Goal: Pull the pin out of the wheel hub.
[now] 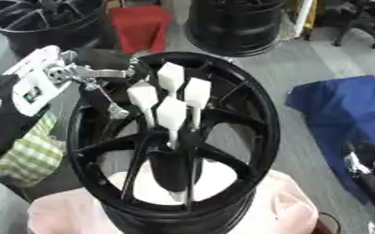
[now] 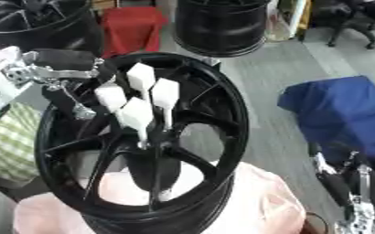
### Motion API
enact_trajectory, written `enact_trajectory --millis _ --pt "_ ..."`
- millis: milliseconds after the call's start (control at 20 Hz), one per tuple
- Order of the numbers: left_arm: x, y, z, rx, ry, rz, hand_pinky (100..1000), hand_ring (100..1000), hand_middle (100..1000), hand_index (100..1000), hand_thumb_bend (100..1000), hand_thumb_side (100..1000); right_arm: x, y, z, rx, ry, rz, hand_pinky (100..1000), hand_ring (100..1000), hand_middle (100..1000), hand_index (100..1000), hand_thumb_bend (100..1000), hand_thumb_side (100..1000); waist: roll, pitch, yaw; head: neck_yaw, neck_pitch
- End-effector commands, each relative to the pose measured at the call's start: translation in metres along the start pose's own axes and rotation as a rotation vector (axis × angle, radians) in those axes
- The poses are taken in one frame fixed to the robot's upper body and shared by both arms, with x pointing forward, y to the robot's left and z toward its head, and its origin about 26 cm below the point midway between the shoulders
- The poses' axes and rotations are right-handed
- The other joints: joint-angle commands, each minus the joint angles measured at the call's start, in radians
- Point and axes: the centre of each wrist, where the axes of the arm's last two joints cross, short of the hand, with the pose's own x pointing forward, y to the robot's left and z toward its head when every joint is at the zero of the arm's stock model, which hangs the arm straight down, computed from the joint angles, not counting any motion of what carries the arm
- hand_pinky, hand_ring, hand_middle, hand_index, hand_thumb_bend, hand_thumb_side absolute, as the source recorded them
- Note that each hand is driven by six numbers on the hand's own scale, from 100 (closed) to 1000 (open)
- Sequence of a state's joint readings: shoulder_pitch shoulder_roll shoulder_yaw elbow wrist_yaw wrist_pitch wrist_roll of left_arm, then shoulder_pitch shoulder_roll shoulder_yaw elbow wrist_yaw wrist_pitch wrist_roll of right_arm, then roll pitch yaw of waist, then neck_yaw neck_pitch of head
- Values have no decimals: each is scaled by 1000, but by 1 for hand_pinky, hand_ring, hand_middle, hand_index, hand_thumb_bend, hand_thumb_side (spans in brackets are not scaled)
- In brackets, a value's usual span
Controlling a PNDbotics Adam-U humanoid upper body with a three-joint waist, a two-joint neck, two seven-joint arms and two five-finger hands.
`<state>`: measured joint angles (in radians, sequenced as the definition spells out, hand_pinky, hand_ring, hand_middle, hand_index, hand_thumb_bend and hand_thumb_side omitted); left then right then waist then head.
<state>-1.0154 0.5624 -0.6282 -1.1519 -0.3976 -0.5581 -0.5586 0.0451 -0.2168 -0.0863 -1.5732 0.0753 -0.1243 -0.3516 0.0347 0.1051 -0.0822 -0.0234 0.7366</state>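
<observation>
A black spoked wheel hub (image 1: pixel 251 114) stands tilted on a pink-covered stand. Several white pins with blocky heads (image 1: pixel 171 113) stick up out of its centre, close together, thin stems running down into the hub. My left hand (image 1: pixel 103 60) comes in from the upper left over the rim, beside the pins and just short of the leftmost head (image 1: pixel 142 96). Its fingers are spread, one reaching right and one pointing down, with nothing in them. My right hand (image 2: pixel 339 183) rests low at the right edge, fingers relaxed and away from the hub.
A blue cloth (image 1: pixel 343 109) lies on the floor at the right. Two more black wheels (image 1: pixel 235 23) (image 1: pixel 39 23) and a red stool (image 1: pixel 139 25) stand behind. A green checked cloth (image 1: pixel 30 155) hangs at the left; pink cloth (image 1: pixel 286 205) covers the stand.
</observation>
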Motion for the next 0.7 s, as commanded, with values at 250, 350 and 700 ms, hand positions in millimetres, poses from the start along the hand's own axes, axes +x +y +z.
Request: enact_trajectory --millis 250,350,700 --pt "-8 37 20 -225 -235 -243 684 421 303 530 100 231 3 -6 -4 -2 -21 15 509 570 667 748 510 489 -3 -14 2 2 -5" --pt "-9 47 28 -192 -222 -250 687 417 296 524 100 220 3 -7 -4 -3 -20 16 509 570 667 748 511 490 -3 -16 4 2 -5" --pt "-22 75 95 -95 -55 -243 701 414 294 530 100 189 1 -10 -3 -15 -15 23 509 570 667 748 510 490 1 -20 18 0 -2"
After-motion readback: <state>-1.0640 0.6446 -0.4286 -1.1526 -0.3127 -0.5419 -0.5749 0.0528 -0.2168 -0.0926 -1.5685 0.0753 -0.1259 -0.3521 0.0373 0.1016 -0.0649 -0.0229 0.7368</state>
